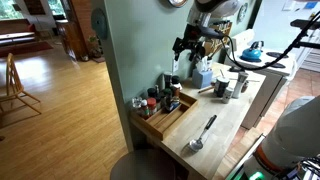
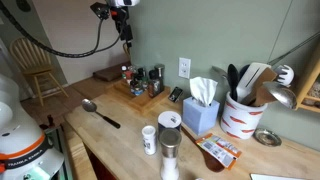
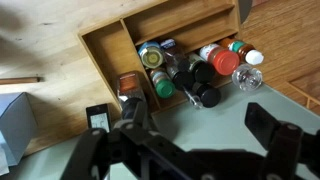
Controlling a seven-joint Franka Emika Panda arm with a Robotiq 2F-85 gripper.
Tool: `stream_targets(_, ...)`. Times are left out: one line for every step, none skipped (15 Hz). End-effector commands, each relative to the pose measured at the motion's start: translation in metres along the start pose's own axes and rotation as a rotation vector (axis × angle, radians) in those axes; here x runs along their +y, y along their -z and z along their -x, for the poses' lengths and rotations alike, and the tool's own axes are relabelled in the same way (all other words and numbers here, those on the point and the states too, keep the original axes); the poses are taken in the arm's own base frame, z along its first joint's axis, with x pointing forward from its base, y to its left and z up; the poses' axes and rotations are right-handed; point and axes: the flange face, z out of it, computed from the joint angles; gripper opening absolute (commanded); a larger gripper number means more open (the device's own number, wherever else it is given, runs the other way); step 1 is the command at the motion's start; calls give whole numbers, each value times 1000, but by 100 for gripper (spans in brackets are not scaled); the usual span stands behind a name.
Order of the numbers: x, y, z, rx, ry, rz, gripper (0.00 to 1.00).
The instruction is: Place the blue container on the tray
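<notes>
The wooden tray [image 3: 100, 50] lies by the green wall and holds several spice jars [image 3: 190, 70]; it shows in both exterior views [image 1: 152, 126] [image 2: 141, 98]. My gripper [image 3: 205, 125] is open and empty, hanging well above the jars at the tray's wall side [image 1: 188, 48] [image 2: 126, 38]. A small whitish upright container [image 2: 148, 140] stands near the counter's front edge, far from the tray and the gripper. It is out of the wrist view.
A metal spoon [image 2: 100, 112] [image 1: 200, 133] lies on the wooden counter. A blue tissue box [image 2: 200, 112] [image 1: 201, 72], a metal-topped shaker [image 2: 170, 140], a utensil crock [image 2: 242, 115] and a bright blue kettle [image 1: 251, 50] stand around.
</notes>
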Motion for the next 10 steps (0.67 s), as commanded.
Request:
stream_targets(0,1,0,-1,0,0,100)
stream_targets(0,1,0,-1,0,0,100)
stream_targets(0,1,0,-1,0,0,100)
stream_targets(0,1,0,-1,0,0,100)
stream_targets(0,1,0,-1,0,0,100)
stream_targets(0,1,0,-1,0,0,100)
stream_targets(0,1,0,-1,0,0,100)
stream_targets(14,0,1,-2,-37,-3,100)
stream_targets(27,-2,2,10,-73,9,100)
stream_targets(44,-4,6,-4,-99,1,100)
